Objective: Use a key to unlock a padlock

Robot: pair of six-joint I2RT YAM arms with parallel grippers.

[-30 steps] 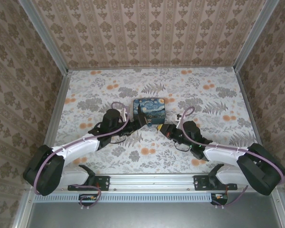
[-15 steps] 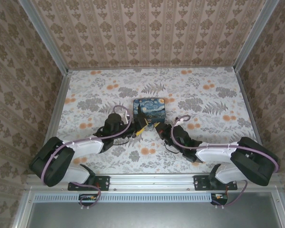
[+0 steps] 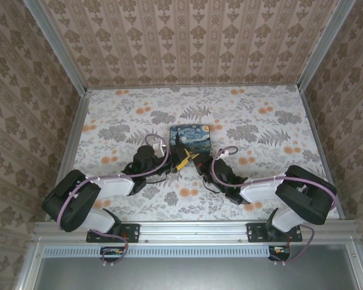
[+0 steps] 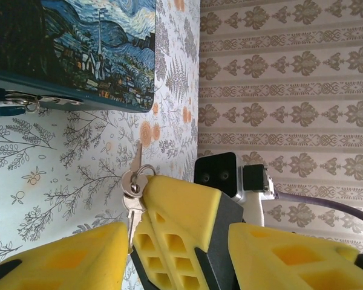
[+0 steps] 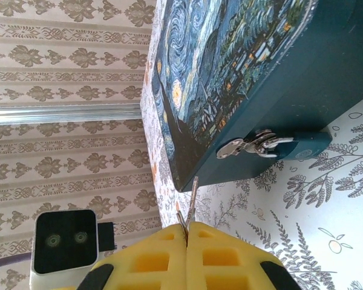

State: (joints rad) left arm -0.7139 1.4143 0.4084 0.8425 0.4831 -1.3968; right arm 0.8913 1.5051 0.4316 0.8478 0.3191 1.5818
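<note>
Your padlock sits right of centre in the right wrist view: a small teal body hooked to the silver latch on the dark front wall of the Starry Night printed box, just above the floral tabletop. In the left wrist view you find the same padlock at the left edge, under the box's lower rim.

Below the box in the right wrist view, the right gripper has its yellow fingers pressed together on a key. The thin blade sticks up from between them towards the box and stops short of it, well left of the latch.

In the left wrist view a key ring with silver keys hangs at that gripper's yellow tip. The left gripper has its fingers spread, one at lower left and one at lower right, with the right gripper's tip between them. You cannot tell whether they touch it.

From above, both arms meet just below the box, at the centre of the tabletop.
</note>
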